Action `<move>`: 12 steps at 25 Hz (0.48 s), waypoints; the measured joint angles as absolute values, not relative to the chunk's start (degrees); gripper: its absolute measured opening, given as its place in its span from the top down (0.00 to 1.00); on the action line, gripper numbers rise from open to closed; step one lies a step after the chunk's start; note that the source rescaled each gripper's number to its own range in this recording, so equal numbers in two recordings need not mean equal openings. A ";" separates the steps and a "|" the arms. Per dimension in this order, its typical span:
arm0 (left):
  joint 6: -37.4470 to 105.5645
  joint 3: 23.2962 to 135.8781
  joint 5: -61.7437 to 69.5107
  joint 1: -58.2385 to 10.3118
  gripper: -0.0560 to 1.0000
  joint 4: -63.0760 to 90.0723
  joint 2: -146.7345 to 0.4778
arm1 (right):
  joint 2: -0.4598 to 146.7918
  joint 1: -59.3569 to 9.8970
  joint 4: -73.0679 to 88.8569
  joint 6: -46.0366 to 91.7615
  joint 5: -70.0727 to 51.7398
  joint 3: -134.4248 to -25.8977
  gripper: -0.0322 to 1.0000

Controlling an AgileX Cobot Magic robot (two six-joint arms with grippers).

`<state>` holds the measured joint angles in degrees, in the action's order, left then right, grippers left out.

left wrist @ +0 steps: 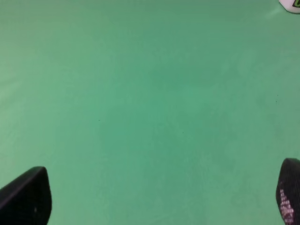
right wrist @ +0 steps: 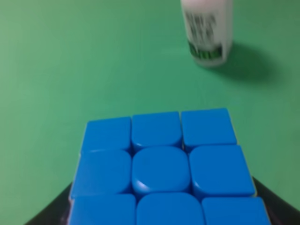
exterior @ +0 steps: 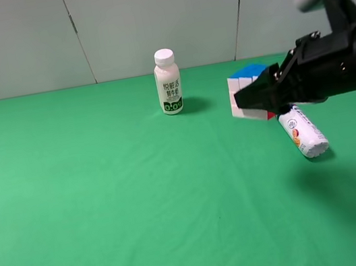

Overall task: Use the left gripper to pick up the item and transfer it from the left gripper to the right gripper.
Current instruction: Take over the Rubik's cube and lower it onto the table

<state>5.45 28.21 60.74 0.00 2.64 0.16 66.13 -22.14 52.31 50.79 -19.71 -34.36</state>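
The item (exterior: 244,84), a small puzzle cube with a blue top and white and red sides, hangs above the green table at the tip of my right gripper (exterior: 240,98). In the right wrist view its blue face (right wrist: 159,164) fills the lower half, and the right gripper (right wrist: 164,213) is shut on it, with a dark finger (right wrist: 51,213) at each lower corner. My left gripper (left wrist: 157,197) is out of the exterior high view. In its wrist view the two black fingertips (left wrist: 28,194) stand wide apart, open over bare green cloth.
A white drink bottle (exterior: 168,83) stands upright at the back middle, also in the right wrist view (right wrist: 207,30). A white tube (exterior: 303,131) lies on the cloth under the right arm. A white edge (left wrist: 291,4) shows in a corner of the left wrist view.
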 joint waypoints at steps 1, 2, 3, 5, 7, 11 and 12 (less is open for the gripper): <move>5.45 28.21 60.74 0.00 0.10 2.64 0.16 | 67.45 -22.14 50.56 49.01 -20.00 -34.36 0.97; 5.45 28.21 60.74 0.00 0.10 2.64 0.16 | 68.85 -22.14 49.20 47.75 -20.39 -34.36 0.97; 5.45 28.21 60.74 0.00 0.10 2.64 0.16 | 70.27 -22.14 48.45 47.05 -21.18 -34.42 0.97; 5.45 28.21 60.74 0.00 0.10 2.64 0.16 | 72.92 -22.14 47.21 46.31 -23.12 -35.02 0.97; 5.45 28.21 60.74 0.00 0.10 2.64 0.16 | 75.57 -22.14 46.41 45.63 -25.06 -36.71 0.97; 5.45 28.21 60.74 0.00 0.10 2.64 0.16 | 81.22 -22.14 43.42 42.94 -29.02 -41.54 0.97; 5.45 28.21 60.74 0.00 0.10 2.64 0.16 | 82.73 -22.14 41.82 41.66 -30.08 -43.07 0.97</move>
<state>5.45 28.21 60.74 0.00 2.64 0.16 82.73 -22.14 41.82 41.66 -30.08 -43.07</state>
